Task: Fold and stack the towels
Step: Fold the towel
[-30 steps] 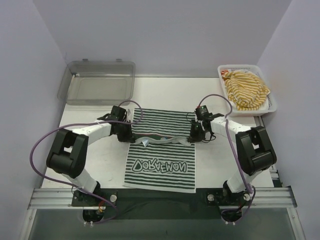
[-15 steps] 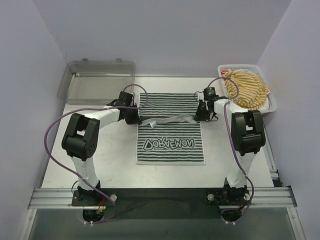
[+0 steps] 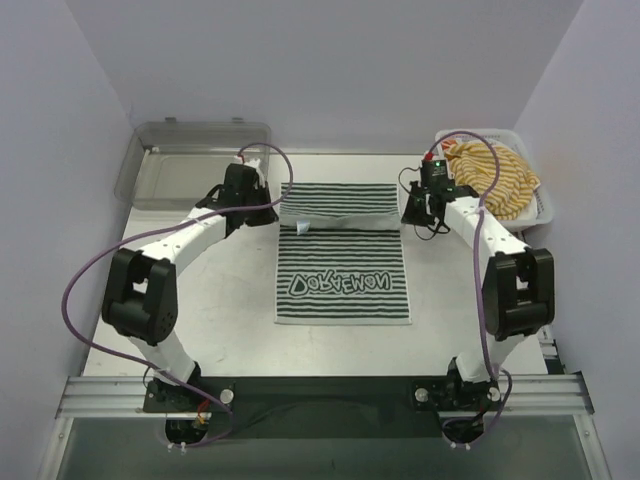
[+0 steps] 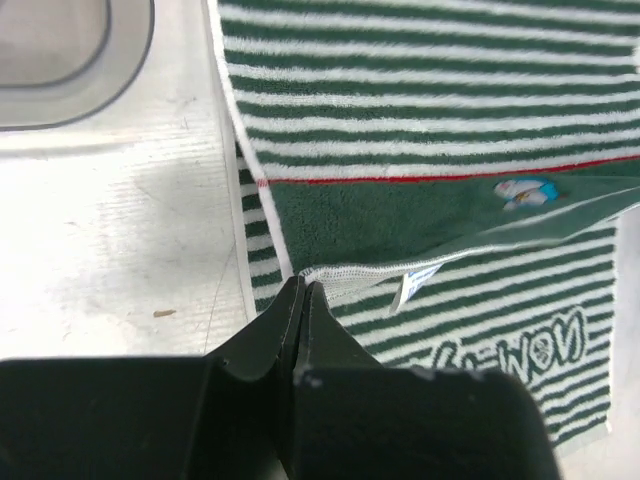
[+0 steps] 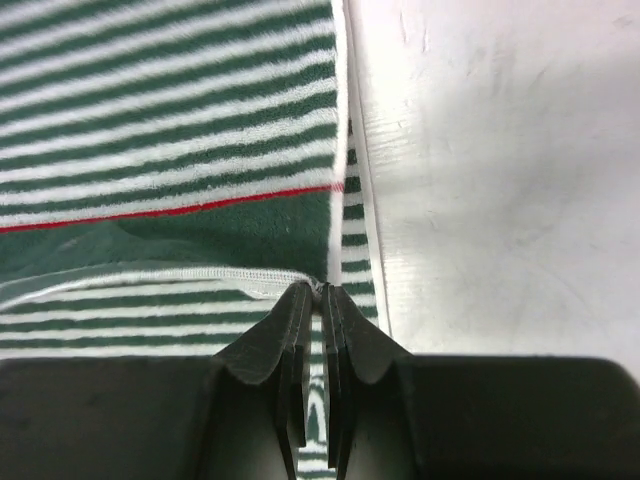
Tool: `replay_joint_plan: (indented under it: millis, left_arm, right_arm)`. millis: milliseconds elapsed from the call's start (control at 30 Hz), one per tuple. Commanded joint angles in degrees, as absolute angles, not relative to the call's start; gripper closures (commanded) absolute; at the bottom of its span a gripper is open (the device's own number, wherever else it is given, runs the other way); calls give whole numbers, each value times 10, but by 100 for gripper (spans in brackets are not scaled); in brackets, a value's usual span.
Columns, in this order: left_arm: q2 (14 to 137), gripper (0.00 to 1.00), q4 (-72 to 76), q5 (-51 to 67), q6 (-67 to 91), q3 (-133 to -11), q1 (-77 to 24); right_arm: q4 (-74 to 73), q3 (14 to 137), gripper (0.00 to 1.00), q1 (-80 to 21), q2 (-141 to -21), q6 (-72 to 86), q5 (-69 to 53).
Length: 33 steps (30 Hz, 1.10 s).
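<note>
On the table (image 3: 215, 300) centre the dark-green striped towel (image 3: 343, 275) lies flat, lettering up, far end doubled over as a short flap, so the first fold looks started, not finished. The left gripper (image 4: 300, 292) is pinched tight on the flap's left corner hem and the right gripper (image 5: 322, 292) is clamped the same way on the right corner. Both corners sit right between the fingertips, and only the lower layer of the cloth rests on the table. The yellow striped towel (image 3: 492, 178) is bunched in the basket (image 3: 478, 133) far right, unfolded. No stack visible. Left to do, as I judge it: finish this fold, fold the yellow one, stack both
</note>
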<state>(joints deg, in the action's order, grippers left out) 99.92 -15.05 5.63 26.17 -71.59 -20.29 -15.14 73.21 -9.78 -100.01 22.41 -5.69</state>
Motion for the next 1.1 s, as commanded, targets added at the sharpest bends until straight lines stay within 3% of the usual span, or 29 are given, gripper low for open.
replay_joint_plan:
  millis: [0, 433, 667, 1067]
  left_arm:
    - [920, 100, -163, 35, 221, -702, -210]
    - [741, 100, -188, 4, 268, -514, -271]
    - [787, 100, -145, 4, 290, -435, -274]
    - [858, 100, -141, 4, 296, -432, -280]
  right_arm:
    - [-188, 709, 100, -95, -906, 212, -24]
    - [-221, 578, 100, -96, -737, 247, -42]
    - [-201, 465, 100, -99, -796, 280, -74]
    - [-185, 456, 100, -98, -866, 289, -70]
